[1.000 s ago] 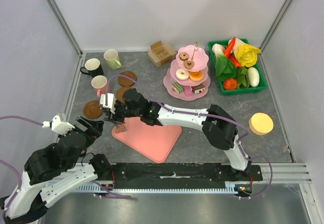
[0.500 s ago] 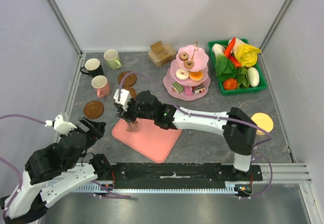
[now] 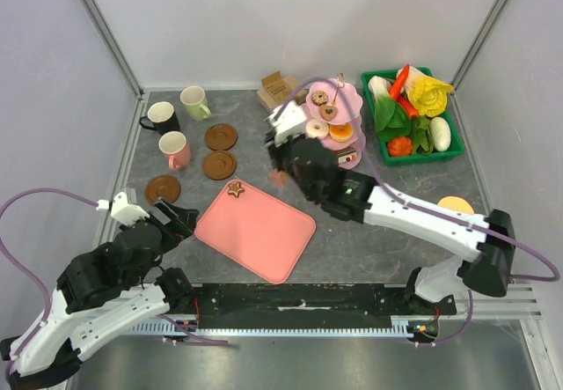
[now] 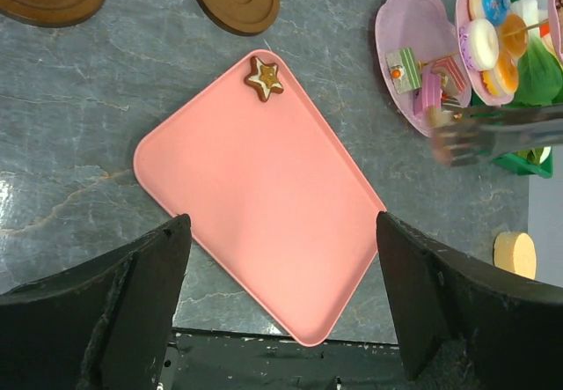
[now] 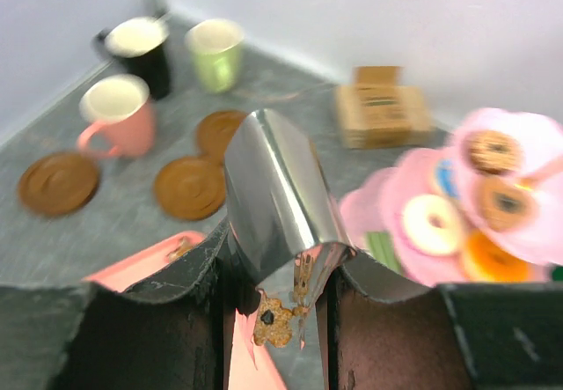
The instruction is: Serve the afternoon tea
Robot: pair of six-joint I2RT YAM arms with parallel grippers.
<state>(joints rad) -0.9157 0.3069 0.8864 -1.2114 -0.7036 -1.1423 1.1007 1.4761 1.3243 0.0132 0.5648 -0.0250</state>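
- A grey, marble-patterned bench point(image 3: 343, 249) carried everything, closed in by white walls and aluminium frame posts point(image 3: 106, 33).
- A flat pink tray point(image 3: 259, 231) with rounded corners lay at a slant near the front of the bench.
- A small cardboard box point(image 3: 278, 86) sat by the back wall, just left of a pink tiered stand point(image 3: 354, 99) with scalloped plates.
- A green crate point(image 3: 422, 158) stood in the back right corner, piled with toy vegetables: a yellow leafy cabbage point(image 3: 428, 93), dark green leaves point(image 3: 391, 119), a white oblong piece point(image 3: 441, 133) and a small orange pumpkin point(image 3: 400, 145).
- A pale yellow round disc point(image 3: 456, 202) lay near the right edge, forward of the crate and partly hidden.
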